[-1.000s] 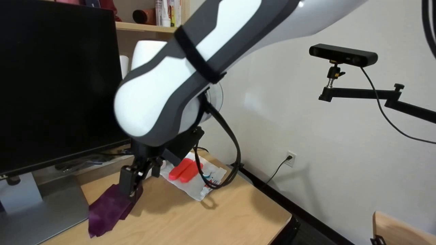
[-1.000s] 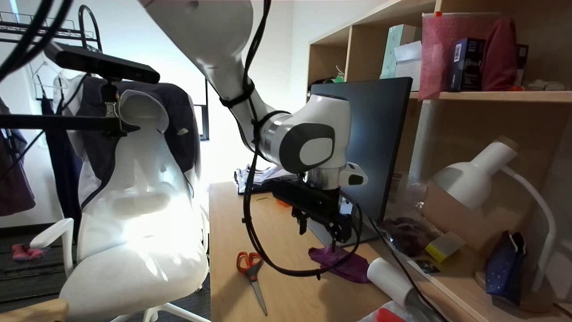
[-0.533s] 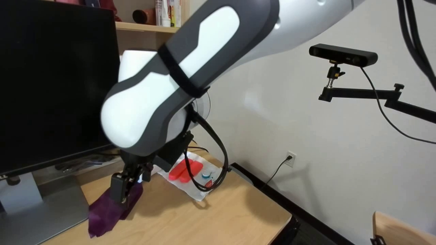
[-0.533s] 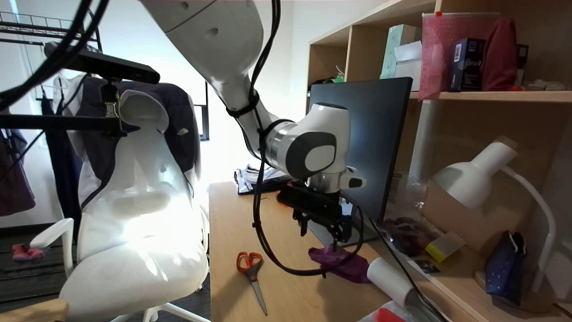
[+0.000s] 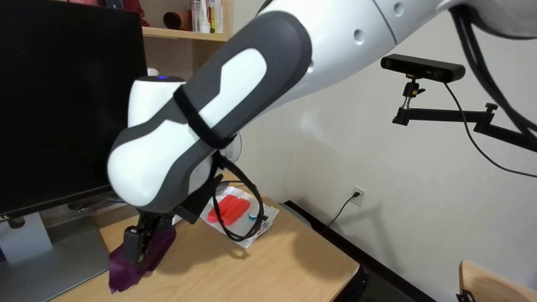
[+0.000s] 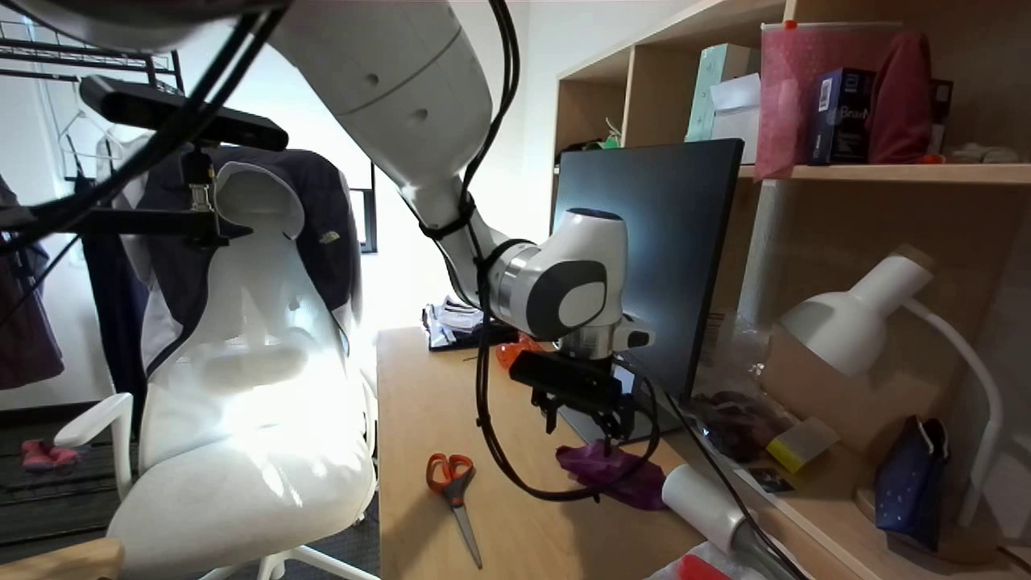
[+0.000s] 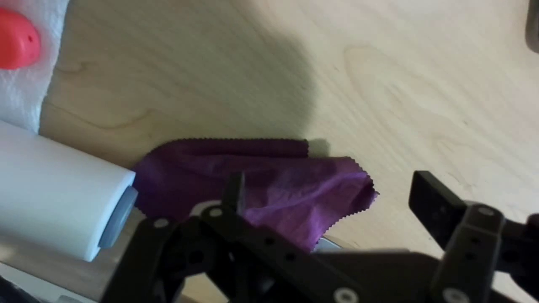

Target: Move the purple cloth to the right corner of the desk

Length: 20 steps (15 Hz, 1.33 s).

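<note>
Spread wide, the empty gripper (image 7: 328,183) hung partly over the purple cloth (image 7: 290,191). It lay well in from the desk's (image 6: 427,403) front edge.

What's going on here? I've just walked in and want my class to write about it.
A robot arm is at work on a desk and looks about to take hold of a purple cloth. Its gripper is low over the cloth with its jaws apart, one above the cloth and the other beyond its edge; it holds nothing. The cloth lies rumpled near the monitor, beside the end of a white roll, so the move to the right corner seems yet to come.
</note>
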{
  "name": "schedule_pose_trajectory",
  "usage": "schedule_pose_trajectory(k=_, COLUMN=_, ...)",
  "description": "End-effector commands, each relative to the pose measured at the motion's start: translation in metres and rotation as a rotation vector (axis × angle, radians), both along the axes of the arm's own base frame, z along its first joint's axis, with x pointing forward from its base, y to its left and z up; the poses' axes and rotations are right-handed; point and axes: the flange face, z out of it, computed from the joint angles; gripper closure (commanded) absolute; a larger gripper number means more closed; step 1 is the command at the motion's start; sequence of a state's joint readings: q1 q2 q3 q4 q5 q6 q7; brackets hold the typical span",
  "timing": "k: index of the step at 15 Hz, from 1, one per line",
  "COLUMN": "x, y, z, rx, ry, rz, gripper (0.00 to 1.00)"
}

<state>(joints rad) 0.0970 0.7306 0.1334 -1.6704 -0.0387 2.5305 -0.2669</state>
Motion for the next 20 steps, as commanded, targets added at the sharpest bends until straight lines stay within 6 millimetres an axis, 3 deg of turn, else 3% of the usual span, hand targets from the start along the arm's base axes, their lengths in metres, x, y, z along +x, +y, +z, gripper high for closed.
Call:
schedule_pose_trajectory(k=1, x=0.019, y=0.011, z=-0.023, rx=-0.041, ry=-0.029, rz=0.064, gripper=0.00)
schedule_pose_trajectory(k=9, x=0.042, y=0.019, z=-0.038, rx=-0.106, ry=-0.101, rz=0.162, gripper=0.00)
schedule_pose_trajectory(k=20, x=0.045, y=0.024, z=-0.046, rx=-0.083, ry=-0.062, rz=0.226, gripper=0.00)
